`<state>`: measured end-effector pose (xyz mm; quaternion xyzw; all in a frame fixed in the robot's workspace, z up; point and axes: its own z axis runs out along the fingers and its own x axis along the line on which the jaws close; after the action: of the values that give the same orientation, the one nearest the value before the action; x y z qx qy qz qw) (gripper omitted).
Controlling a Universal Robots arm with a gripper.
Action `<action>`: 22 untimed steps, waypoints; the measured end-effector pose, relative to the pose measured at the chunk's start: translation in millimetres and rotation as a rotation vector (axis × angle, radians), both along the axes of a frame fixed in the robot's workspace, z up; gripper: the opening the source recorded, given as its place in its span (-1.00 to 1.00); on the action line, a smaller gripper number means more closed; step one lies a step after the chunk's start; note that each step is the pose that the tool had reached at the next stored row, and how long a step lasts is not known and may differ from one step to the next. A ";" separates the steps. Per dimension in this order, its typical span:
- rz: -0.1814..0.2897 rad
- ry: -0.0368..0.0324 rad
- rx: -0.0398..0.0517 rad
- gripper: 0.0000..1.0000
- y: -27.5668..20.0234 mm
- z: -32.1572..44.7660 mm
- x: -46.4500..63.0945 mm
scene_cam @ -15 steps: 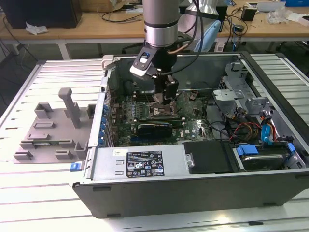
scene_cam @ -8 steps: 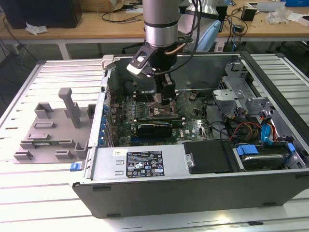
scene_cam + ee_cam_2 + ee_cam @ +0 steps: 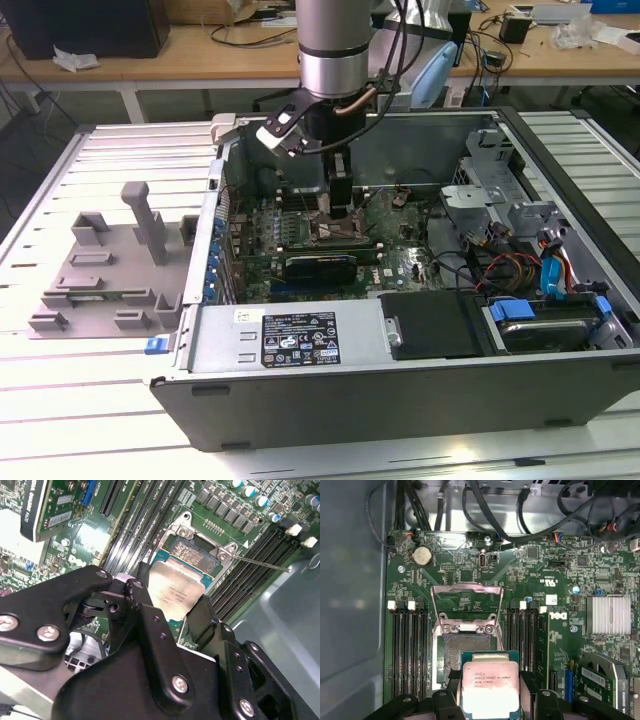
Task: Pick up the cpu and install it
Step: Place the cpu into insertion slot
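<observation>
Your pincer (image 3: pixel 171 597) grips the cpu (image 3: pixel 490 687) by two edges, held flat close over the open socket (image 3: pixel 462 652), whose load frame (image 3: pixel 465 587) stands raised, leaving the seat clear

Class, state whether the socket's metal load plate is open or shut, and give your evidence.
Open: the load plate is swung back off the socket, its contacts bare; the gripper holds the cpu.

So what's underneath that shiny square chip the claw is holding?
In the first wrist view, the cpu, held by the gripper, is over the open socket on the green motherboard. Part of the socket is hidden beneath the chip.
</observation>
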<state>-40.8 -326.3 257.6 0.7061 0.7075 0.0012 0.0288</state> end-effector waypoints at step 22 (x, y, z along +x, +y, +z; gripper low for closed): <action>0.019 0.0005 0.0058 0.08 13.2 -52.9 0.0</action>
<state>-40.8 -313.1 204.6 0.6994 0.7142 0.0033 0.0265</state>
